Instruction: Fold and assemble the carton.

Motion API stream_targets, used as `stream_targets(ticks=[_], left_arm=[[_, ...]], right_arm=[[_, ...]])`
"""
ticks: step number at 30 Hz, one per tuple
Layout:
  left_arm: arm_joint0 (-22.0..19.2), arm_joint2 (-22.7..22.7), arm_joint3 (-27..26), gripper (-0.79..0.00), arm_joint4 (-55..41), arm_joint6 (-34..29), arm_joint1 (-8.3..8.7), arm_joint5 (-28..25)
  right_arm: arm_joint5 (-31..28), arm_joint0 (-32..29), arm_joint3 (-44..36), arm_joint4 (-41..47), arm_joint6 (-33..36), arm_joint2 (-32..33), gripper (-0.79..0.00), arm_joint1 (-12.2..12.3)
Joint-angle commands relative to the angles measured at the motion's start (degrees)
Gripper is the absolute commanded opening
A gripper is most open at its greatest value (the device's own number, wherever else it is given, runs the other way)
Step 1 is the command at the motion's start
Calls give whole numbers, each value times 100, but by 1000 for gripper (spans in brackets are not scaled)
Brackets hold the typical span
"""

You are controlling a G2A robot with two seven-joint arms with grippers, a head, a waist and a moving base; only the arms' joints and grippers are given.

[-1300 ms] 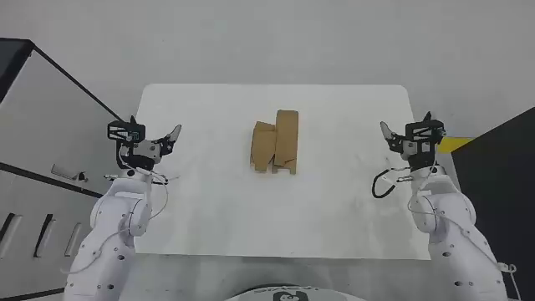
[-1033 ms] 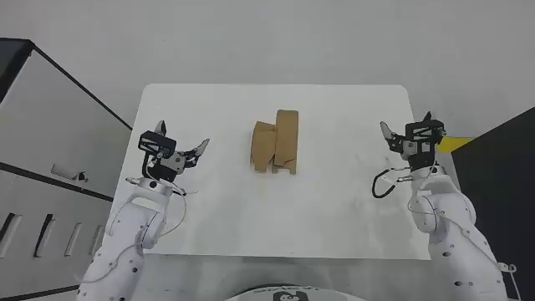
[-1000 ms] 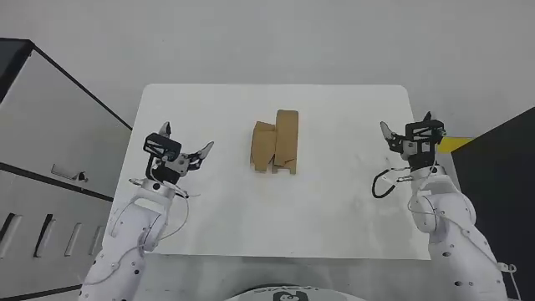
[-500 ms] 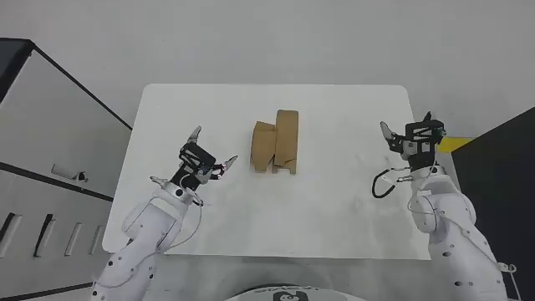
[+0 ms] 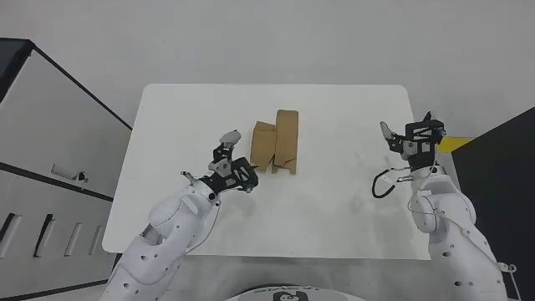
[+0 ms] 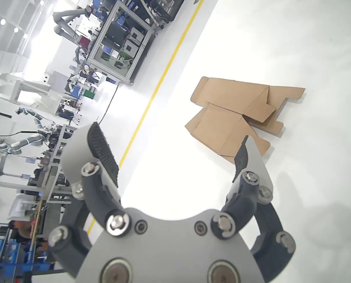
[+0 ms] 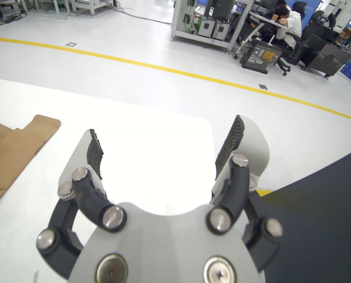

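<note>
A flattened brown carton (image 5: 274, 142) lies on the white table (image 5: 334, 209) near its middle, with flaps sticking out on the near side. My left gripper (image 5: 241, 159) stands open just left of the carton, close to its near-left corner and not touching it. In the left wrist view the carton (image 6: 237, 110) lies just beyond the open left gripper (image 6: 169, 133). My right gripper (image 5: 410, 127) is open and empty at the table's right edge, far from the carton. The right wrist view has the right gripper (image 7: 163, 125) over bare table and the carton (image 7: 13, 145) off to one side.
A dark panel (image 5: 33, 75) stands off the table's left side and another dark surface (image 5: 501, 159) off its right side. Bare table surrounds the carton on all sides.
My left arm has swung from the table's left edge rightward to the carton's near-left corner, its gripper staying open. The right arm and the carton have not moved.
</note>
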Motion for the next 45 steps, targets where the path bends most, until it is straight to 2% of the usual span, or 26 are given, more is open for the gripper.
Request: stream_targets(ticks=[1, 8, 16, 19, 23, 27, 33, 38, 45], left_arm=[[-109, 231, -18, 0, 840, -81, -3, -245], [-773, 1000, 362, 0, 1741, -589, -100, -787], [-812, 1038, 397, 0, 1897, -639, -98, -831], [-900, 1323, 525, 0, 2592, -866, -103, -1012], [-1126, 1614, 758, 0, 2848, -1292, -182, -1186], [-1266, 1775, 838, 0, 2804, -1595, -265, -1128], [-1266, 1775, 838, 0, 2804, -1595, -265, -1128], [-1227, 1897, 943, 0, 2871, -1888, -319, -923], [-1359, 2052, 1241, 0, 2840, -2090, -416, -825]], right_arm=[[0, 0, 0, 0, 0, 0, 0, 0], [0, 0, 0, 0, 0, 0, 0, 0], [0, 0, 0, 0, 0, 0, 0, 0], [0, 0, 0, 0, 0, 0, 0, 0], [0, 0, 0, 0, 0, 0, 0, 0], [0, 0, 0, 0, 0, 0, 0, 0], [0, 0, 0, 0, 0, 0, 0, 0], [0, 0, 0, 0, 0, 0, 0, 0], [0, 0, 0, 0, 0, 0, 0, 0]])
